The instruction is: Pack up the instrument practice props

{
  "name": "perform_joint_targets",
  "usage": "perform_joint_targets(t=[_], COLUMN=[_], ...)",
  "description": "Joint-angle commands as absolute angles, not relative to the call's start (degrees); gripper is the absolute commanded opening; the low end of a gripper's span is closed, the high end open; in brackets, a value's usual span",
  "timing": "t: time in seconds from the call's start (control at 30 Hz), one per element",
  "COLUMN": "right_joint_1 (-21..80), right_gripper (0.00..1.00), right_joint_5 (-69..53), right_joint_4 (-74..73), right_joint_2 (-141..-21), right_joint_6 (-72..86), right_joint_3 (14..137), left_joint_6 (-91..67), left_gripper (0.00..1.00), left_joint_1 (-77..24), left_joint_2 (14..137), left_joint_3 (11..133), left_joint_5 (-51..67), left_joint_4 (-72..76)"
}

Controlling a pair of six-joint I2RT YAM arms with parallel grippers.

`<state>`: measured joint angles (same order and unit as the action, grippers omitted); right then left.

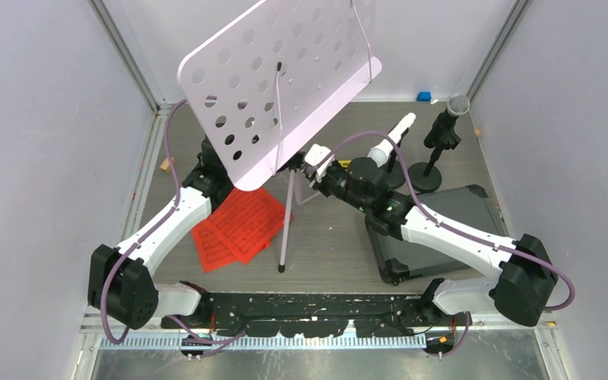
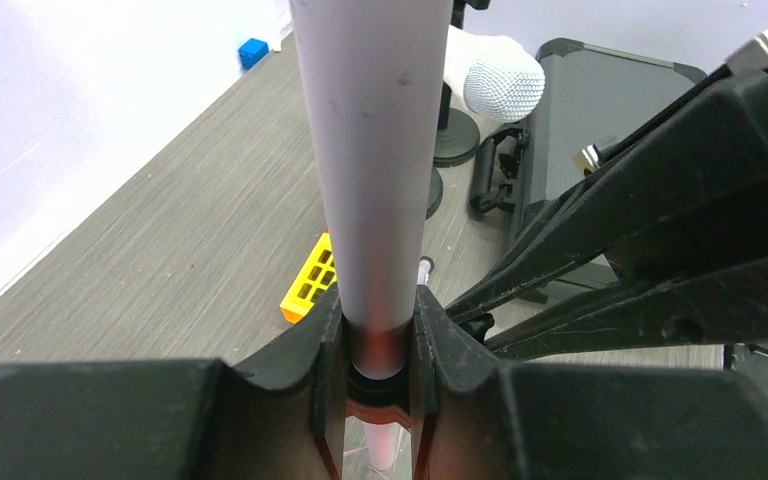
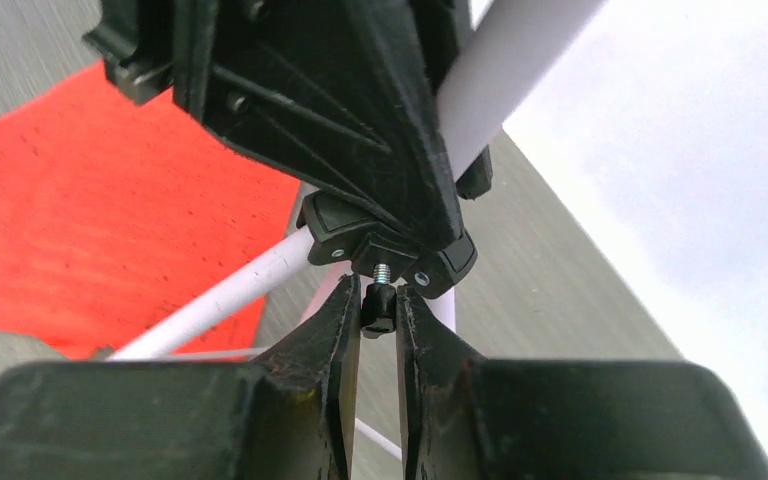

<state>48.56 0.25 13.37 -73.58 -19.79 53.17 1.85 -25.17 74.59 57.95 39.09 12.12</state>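
Note:
The pale lilac perforated music desk (image 1: 277,79) stands tilted on its tripod legs (image 1: 285,229) mid-table. My left gripper (image 2: 378,312) is shut on the stand's lilac pole (image 2: 370,150); from above it is mostly hidden under the desk. My right gripper (image 3: 378,300) is shut on the small black screw knob (image 3: 378,310) under the tripod's black collar (image 3: 385,245). Red sheet-music pages (image 1: 237,226) lie flat by the left arm. The white microphone (image 1: 392,138) and the black grey-headed microphone (image 1: 451,115) sit in black round-based holders (image 1: 425,176) at the back right.
A dark rectangular hard case (image 1: 435,229) lies closed under the right arm. A yellow block (image 2: 310,280) lies on the table near the stand, and a blue block (image 1: 423,96) sits at the back wall. White walls close in three sides.

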Motion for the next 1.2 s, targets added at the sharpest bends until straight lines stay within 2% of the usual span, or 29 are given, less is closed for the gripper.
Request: perform_joint_targets(t=[0.0, 0.3, 0.4, 0.47, 0.5, 0.6, 0.67, 0.7, 0.77, 0.93, 1.07, 1.17], right_joint_1=[49.53, 50.63, 51.75, 52.36, 52.46, 52.94, 53.14, 53.16, 53.17, 53.17, 53.17, 53.17], right_gripper=[0.16, 0.01, 0.0, 0.07, 0.18, 0.38, 0.54, 0.73, 0.9, 0.96, 0.96, 0.94], right_joint_5=[1.98, 7.91, 10.27, 12.39, 13.31, 14.02, 12.98, 12.42, 11.1, 10.36, 13.36, 18.65], right_joint_4=[6.14, 4.08, 6.02, 9.72, 11.54, 17.69, 17.97, 16.09, 15.0, 19.83, 24.47, 22.24], right_joint_2=[-70.2, -71.18, -72.07, -72.82, -73.27, -73.39, -72.37, -71.33, -69.89, -64.73, -59.45, -56.78], right_joint_6=[-37.94, -57.79, -66.8, -71.3, -72.35, -72.57, -65.94, -63.16, -53.96, -42.57, -30.53, -16.92], right_joint_3=[52.01, 54.12, 51.9, 49.88, 49.02, 46.97, 48.21, 49.69, 50.98, 48.99, 45.69, 44.91], left_joint_6=[4.76, 4.9, 4.84, 4.85, 4.85, 4.89, 5.0, 5.03, 5.08, 5.0, 4.93, 4.67], left_gripper=[0.0, 0.0, 0.0, 0.0, 0.0, 0.0, 0.0, 0.0, 0.0, 0.0, 0.0, 0.0], left_joint_1=[-25.49, -25.58, -25.58, -25.58, -25.58, -25.58, -25.62, -25.6, -25.58, -25.62, -25.66, -25.66], left_joint_2=[75.41, 75.93, 76.09, 76.11, 76.1, 76.05, 75.98, 76.06, 76.3, 76.78, 76.78, 77.3], left_joint_3=[57.38, 57.66, 57.73, 57.73, 57.74, 57.74, 57.74, 57.73, 57.81, 58.14, 58.25, 58.66], left_joint_5=[38.31, 38.58, 38.75, 38.76, 38.76, 38.76, 38.76, 38.76, 38.76, 39.29, 39.2, 39.41], left_joint_4=[5.02, 4.65, 4.44, 4.4, 4.4, 4.31, 4.27, 4.32, 4.2, 3.63, 3.77, 3.85])
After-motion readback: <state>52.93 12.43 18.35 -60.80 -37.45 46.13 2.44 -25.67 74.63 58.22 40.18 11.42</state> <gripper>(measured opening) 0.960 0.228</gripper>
